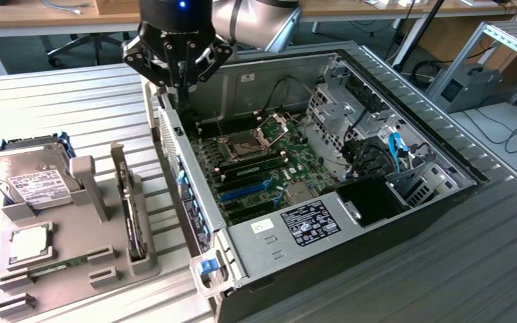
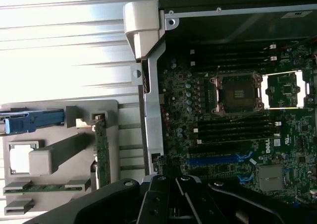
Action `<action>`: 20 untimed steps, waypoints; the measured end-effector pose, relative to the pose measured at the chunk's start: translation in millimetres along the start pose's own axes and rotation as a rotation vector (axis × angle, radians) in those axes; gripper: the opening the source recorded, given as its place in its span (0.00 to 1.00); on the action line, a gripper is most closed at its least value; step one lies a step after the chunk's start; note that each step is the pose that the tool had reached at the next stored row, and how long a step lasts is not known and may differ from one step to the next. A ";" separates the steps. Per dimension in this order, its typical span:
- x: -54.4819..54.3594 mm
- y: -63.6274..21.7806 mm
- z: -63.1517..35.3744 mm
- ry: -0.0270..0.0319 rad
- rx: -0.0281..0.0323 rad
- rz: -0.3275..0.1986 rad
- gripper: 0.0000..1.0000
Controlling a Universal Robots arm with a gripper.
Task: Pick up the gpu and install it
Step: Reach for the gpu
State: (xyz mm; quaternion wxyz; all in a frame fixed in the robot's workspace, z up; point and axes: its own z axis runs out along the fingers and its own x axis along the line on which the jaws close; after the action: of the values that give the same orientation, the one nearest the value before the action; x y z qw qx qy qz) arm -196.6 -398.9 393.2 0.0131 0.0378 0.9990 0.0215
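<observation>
computer case (image 1: pixel 240 250): bare dull-grey sheet metal. holder tray (image 1: pixel 86 192): matt grey plastic. gpu (image 2: pixel 102 149): green circuit board, matt.

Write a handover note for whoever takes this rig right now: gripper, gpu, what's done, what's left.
Gripper: shut, holding nothing, above the open computer case's wall on the exterior view's left.
Gpu: standing on edge in the grey holder beside the case, untouched.
Done: nothing visible yet.
Left: pick-up and install; the motherboard's blue slot is bare.
</observation>
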 end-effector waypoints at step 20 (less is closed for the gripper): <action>8.4 -0.6 -0.2 0.0000 0.0000 0.000 0.11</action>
State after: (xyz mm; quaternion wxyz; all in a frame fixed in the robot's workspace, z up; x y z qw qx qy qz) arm -205.1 -398.9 393.1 0.0131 0.0379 0.9990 0.0215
